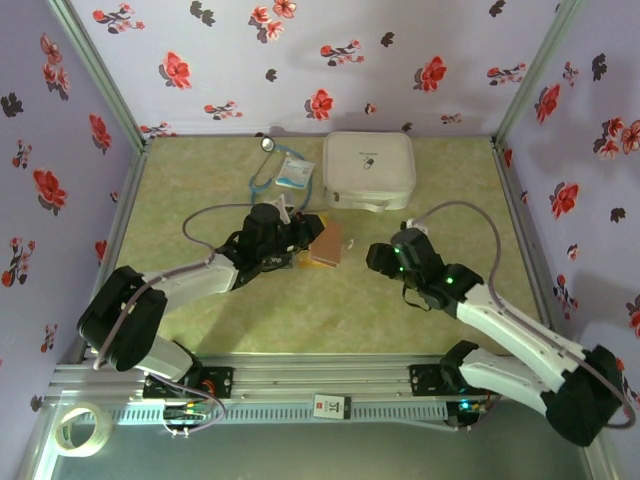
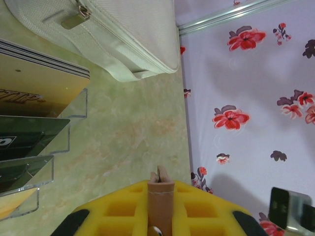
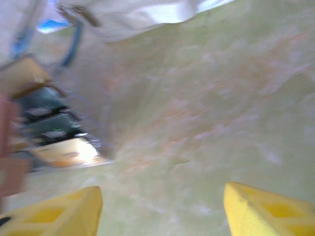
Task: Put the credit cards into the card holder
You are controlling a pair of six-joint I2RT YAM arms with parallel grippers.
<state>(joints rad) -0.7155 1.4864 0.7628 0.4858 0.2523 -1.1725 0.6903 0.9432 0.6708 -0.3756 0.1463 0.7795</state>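
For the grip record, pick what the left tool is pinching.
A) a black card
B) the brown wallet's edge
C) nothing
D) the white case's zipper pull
B: in the left wrist view, the pinkish-brown edge of the wallet stands clamped in the shut left tool.

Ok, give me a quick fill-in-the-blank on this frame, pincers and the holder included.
The left pincer is ___ on the small pinkish-brown leather card holder.
The right pincer stands ___, nothing between its yellow fingers.
The large white rounded zipped case lies at the ___ edge of the green marbled table.
Missing: shut; open; far.
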